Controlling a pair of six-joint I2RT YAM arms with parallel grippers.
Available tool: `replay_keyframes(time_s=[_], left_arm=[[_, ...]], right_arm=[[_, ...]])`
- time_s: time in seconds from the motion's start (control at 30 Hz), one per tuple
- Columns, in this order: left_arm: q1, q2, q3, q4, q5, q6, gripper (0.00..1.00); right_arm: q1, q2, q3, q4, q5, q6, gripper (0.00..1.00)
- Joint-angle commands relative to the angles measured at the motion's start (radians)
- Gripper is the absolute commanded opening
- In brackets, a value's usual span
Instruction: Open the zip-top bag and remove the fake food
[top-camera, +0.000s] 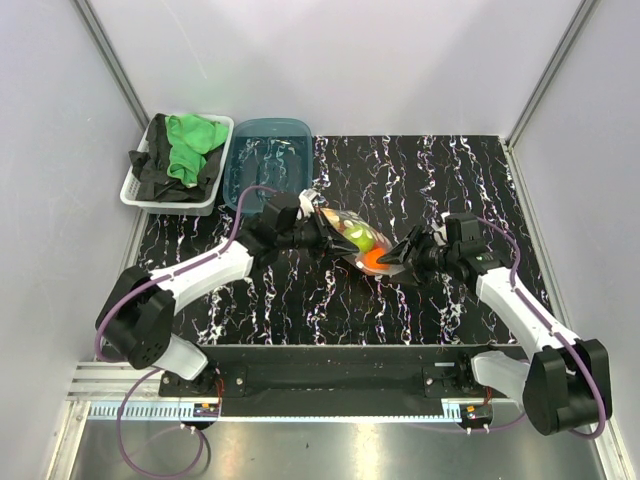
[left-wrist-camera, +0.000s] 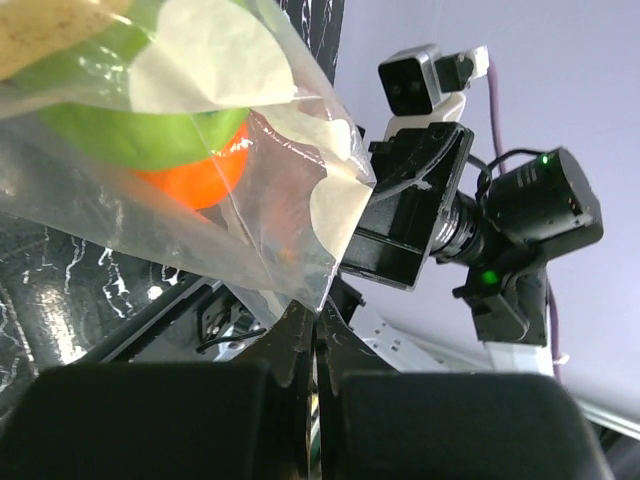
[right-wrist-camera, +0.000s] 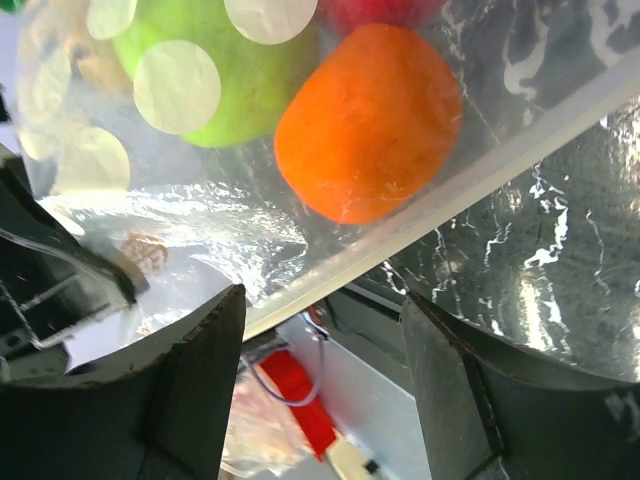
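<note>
The zip-top bag (top-camera: 352, 238), clear with white dots, hangs above the middle of the black marbled table. My left gripper (top-camera: 320, 230) is shut on its left end; in the left wrist view the jaws (left-wrist-camera: 318, 312) pinch a corner of the plastic. The fake food shows through the bag: a lime green fruit (right-wrist-camera: 225, 75), an orange one (right-wrist-camera: 365, 120) and a red one (right-wrist-camera: 380, 10). My right gripper (top-camera: 395, 258) stands open at the bag's right end. The bag's zip strip (right-wrist-camera: 420, 215) crosses just above its spread fingertips (right-wrist-camera: 320, 305), beside the left one.
A teal plastic tub (top-camera: 268, 155) stands at the back left of the table. Beside it is a white basket (top-camera: 140, 195) with green and black cloths. Grey walls close in the sides and the back.
</note>
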Motion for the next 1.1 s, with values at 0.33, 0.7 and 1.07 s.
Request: replay_keyframes(time_s=[0.33, 0.7, 1.07], left_arm=[[-0.063, -0.082, -0.013, 0.078, -0.199, -0.2, 0.0], [-0.137, -0.05, -0.031, 0.217, -0.254, -0.266, 0.0], [-0.138, -0.238, -0.105, -0.049, -0.311, 0.031, 0.05]], right_arm=[[0.011, -0.11, 0.002, -0.019, 0.04, 0.45, 0.63], [0.03, -0.127, -0.036, -0.013, 0.009, 0.518, 0.52], [0.028, -0.004, 0.151, -0.124, 0.017, 0.29, 0.0]])
